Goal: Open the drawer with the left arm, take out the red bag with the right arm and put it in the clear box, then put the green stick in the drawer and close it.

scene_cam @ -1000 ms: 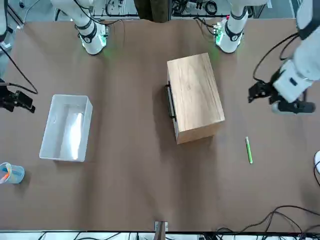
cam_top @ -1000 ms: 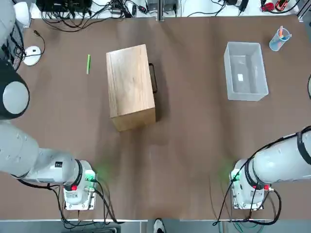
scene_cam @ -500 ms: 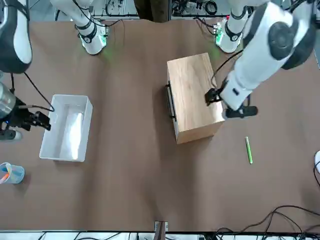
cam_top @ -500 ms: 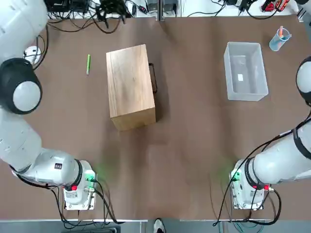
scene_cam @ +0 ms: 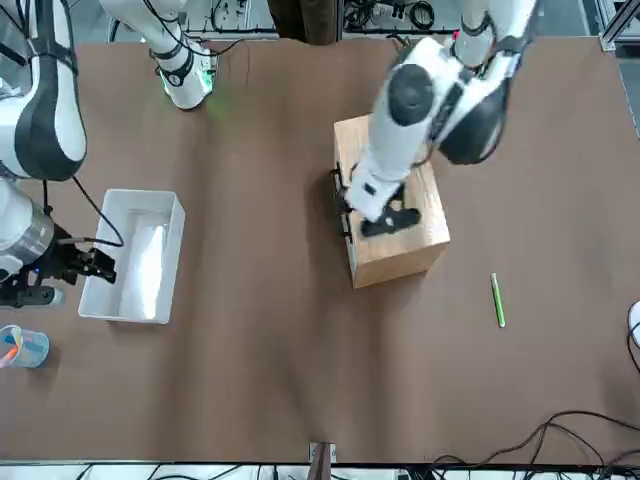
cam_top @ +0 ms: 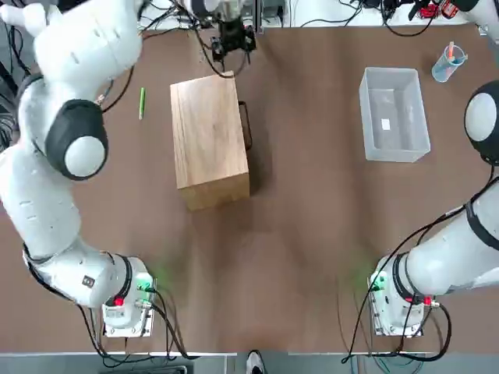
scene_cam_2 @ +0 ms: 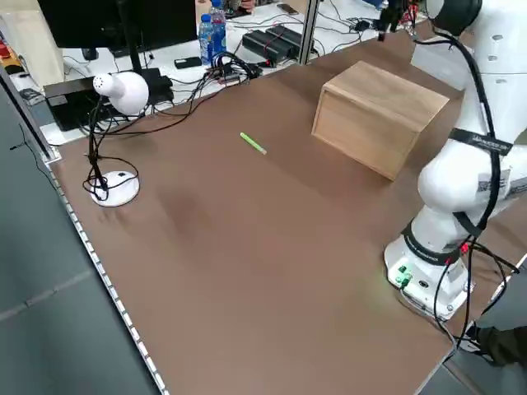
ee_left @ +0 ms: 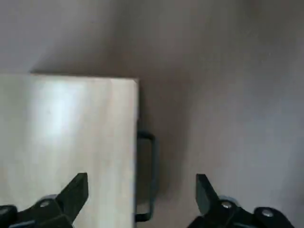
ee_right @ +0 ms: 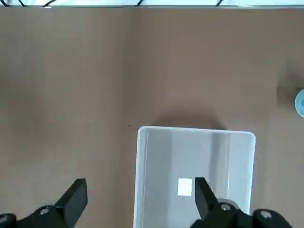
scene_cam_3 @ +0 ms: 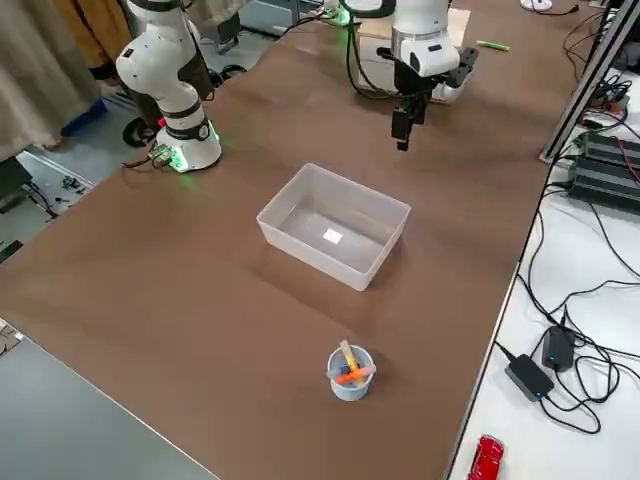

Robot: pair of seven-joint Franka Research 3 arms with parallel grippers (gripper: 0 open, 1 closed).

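Inspected with left pincer (ee_left: pixel 142 176) apart above the cabinet (cam_top: pixel 209 128), nearer than right pincer (ee_right: pixel 141 181), also apart by the clear box (cam_top: pixel 394 117), and apparently aligned to straddle the box-side drawer handle (ee_left: pixel 154 175), long axis crosswise to the opening.

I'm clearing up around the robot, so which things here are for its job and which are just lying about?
For the job:
- drawer, by its handle
- clear box
- green stick
- left gripper, open above the cabinet
- right gripper, open above the box

Lying about:
- cup of sticks
- white lamp
- red toy car
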